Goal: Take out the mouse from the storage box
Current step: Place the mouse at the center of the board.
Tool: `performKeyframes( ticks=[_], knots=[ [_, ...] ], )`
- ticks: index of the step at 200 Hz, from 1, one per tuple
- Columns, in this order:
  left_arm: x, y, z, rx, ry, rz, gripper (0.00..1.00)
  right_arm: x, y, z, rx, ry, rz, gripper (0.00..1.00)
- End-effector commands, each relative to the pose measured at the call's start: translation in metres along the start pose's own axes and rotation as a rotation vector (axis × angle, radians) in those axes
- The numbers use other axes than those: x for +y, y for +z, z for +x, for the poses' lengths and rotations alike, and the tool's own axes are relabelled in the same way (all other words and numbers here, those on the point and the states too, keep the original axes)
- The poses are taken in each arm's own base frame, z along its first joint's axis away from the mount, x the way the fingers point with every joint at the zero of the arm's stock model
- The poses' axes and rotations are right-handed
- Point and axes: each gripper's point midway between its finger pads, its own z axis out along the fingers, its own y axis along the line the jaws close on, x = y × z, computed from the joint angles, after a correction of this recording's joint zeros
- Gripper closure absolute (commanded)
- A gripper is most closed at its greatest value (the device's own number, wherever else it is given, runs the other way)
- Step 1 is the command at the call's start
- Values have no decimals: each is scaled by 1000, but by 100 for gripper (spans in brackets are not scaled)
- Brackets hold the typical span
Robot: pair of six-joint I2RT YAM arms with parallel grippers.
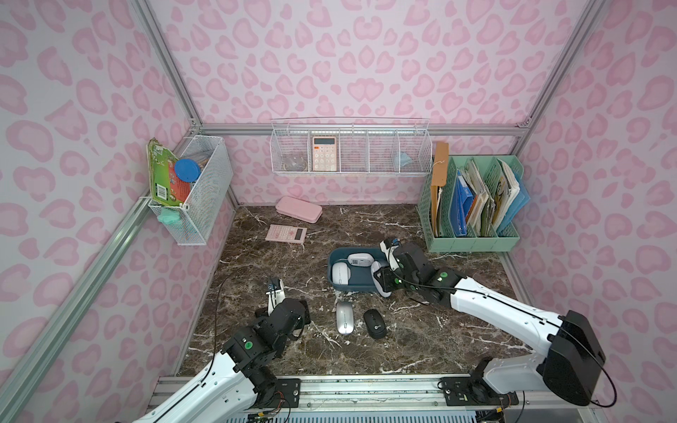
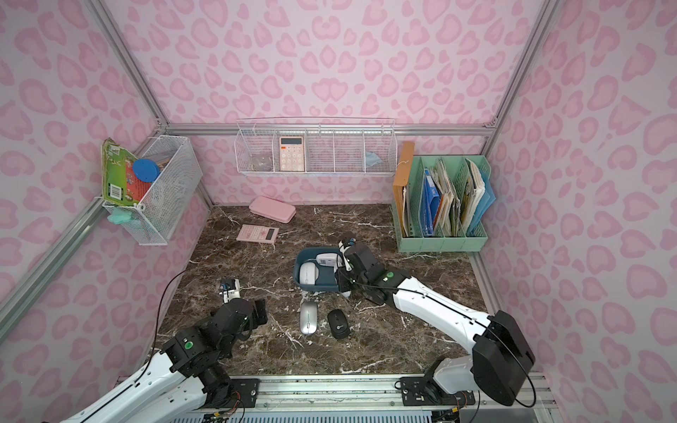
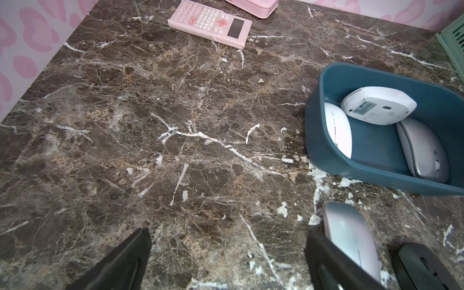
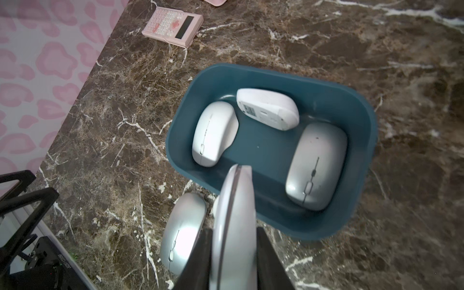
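The dark teal storage box (image 1: 351,288) (image 4: 359,125) sits mid-table. My right gripper (image 4: 233,233) is shut on a silver-white mouse (image 4: 236,195) (image 1: 377,279), held on edge above the box's near right rim. Inside the box lie a white mouse (image 4: 213,133) (image 1: 340,274), an upside-down white mouse (image 4: 268,110) and a silver mouse (image 4: 316,165). On the table in front of the box rest a silver mouse (image 1: 344,317) (image 3: 351,241) and a black mouse (image 1: 375,323). My left gripper (image 3: 228,233) is open over bare table, left of these two mice, with nothing between its fingers.
A pink calculator (image 1: 286,233) and a flat pink case (image 1: 298,209) lie at the back left. A mint-green file rack (image 1: 472,205) full of folders stands at the back right. White wire baskets (image 1: 350,146) (image 1: 194,190) hang on the back and left walls.
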Motion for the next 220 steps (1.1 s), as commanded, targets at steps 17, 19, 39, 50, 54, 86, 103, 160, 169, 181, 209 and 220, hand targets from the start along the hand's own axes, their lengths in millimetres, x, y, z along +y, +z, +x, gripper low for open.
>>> performKeyframes(
  ticks=[17, 19, 39, 50, 54, 86, 103, 160, 169, 181, 209, 220],
  knots=[
    [-17, 4, 1, 23, 46, 62, 2, -3, -17, 18, -79, 107, -91, 74],
    [-17, 3, 1, 23, 47, 63, 2, -4, -17, 19, -83, 110, -91, 74],
    [-20, 4, 2, 35, 60, 73, 1, -16, -20, 33, -87, 140, -103, 74],
    [-24, 3, 3, 40, 73, 93, 1, -23, -20, 41, -79, 152, -103, 74],
    [-25, 3, 3, 39, 76, 98, 1, -25, -20, 44, -75, 158, -104, 74],
    [-28, 3, 3, 44, 92, 100, 1, -37, -16, 64, -66, 199, -129, 74],
    [-28, 5, 4, 51, 97, 87, 1, -45, -14, 74, -57, 223, -139, 74],
    [-51, 12, 4, 118, 85, 112, 1, -53, -3, 108, 39, 248, -218, 73],
    [-58, 12, 0, 124, 82, 126, 1, -53, -1, 110, 48, 254, -224, 73],
    [-70, 12, -7, 133, 86, 149, 1, -52, 1, 113, 59, 252, -238, 73],
    [-93, 13, -23, 171, 79, 161, 1, -59, 9, 120, 72, 259, -216, 72],
    [-102, 15, -26, 202, 73, 153, 1, -62, 11, 123, 77, 264, -212, 72]
  ],
)
